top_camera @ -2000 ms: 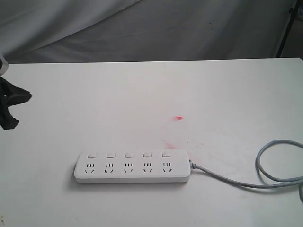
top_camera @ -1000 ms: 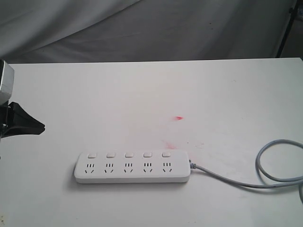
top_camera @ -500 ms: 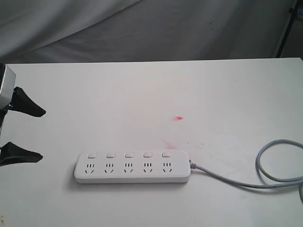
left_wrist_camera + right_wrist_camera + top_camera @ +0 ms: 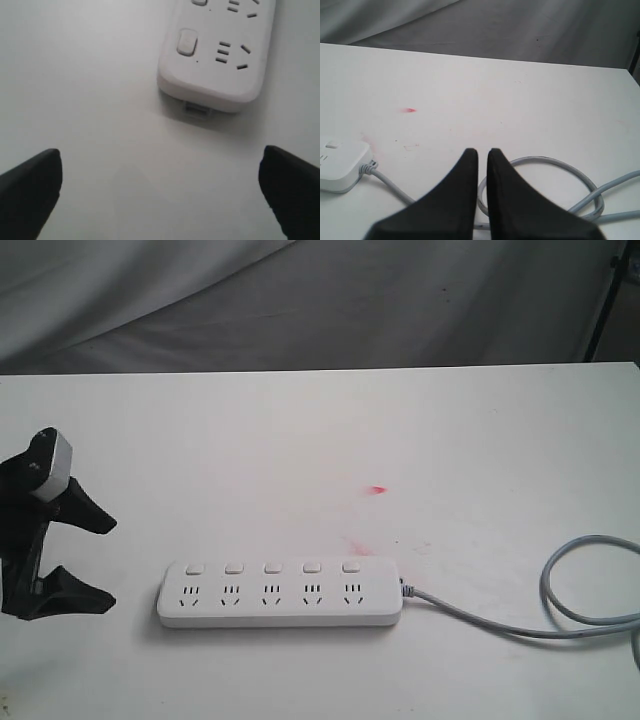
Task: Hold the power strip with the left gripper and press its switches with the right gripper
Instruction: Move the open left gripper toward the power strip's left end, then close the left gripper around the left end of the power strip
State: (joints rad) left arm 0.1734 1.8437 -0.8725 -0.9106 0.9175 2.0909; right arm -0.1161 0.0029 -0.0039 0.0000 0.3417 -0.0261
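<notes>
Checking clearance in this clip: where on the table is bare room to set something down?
Widest free patch: the table between its far edge and the power strip, bare but for small red marks. Crowded: the right, where the grey cable loops, and the left, by the open left pincer.

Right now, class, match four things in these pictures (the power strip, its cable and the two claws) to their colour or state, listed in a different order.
Things:
1. power strip
2. cable
3. left claw
4. right claw

States:
A. shut, holding nothing
B. white, lying flat
C. open wide
D. grey, looped

Pairs: 1-B, 2-D, 3-C, 4-A
</notes>
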